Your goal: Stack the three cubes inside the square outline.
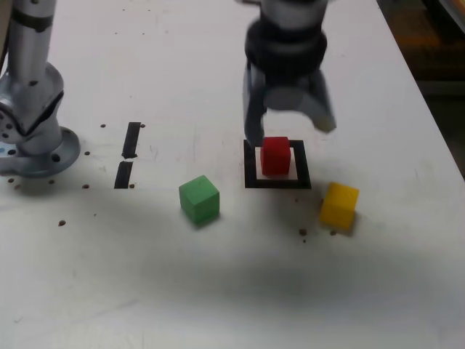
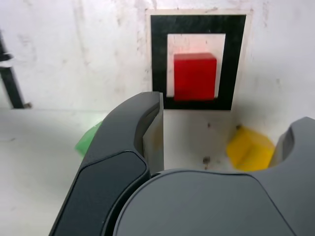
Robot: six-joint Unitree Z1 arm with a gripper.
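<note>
The red cube (image 1: 275,155) sits inside the square outline (image 1: 277,181), a thick black border with a white middle, on the white table (image 1: 218,291). In the wrist view the red cube (image 2: 195,76) rests on the white middle of the square outline (image 2: 158,59) and its near edge covers a bit of the black border. Nothing is on top of it. The gripper (image 1: 290,131) hangs over the near side of the square, just in front of the red cube, and it looks a bit blurry. Its jaws stand apart and they hold nothing. One finger seems to come down at the back corner of the square on the exterior view's left, but it does not touch the table there. The other finger is higher up on the exterior view's right. In the wrist view the gripper (image 2: 221,147) shows two dark fingers with a wide gap between them, and the red cube is out past that gap, not in it. The green cube (image 1: 199,198) sits on the bare table, near the square on the exterior view's left and a bit closer to me. The yellow cube (image 1: 339,206) sits on the bare table just past the square's near corner on the exterior view's right. The three cubes do not touch each other. Two short black strips (image 1: 128,155) lie on the table farther to the exterior view's left, and the grey arm base (image 1: 33,138) stands beyond them.
</note>
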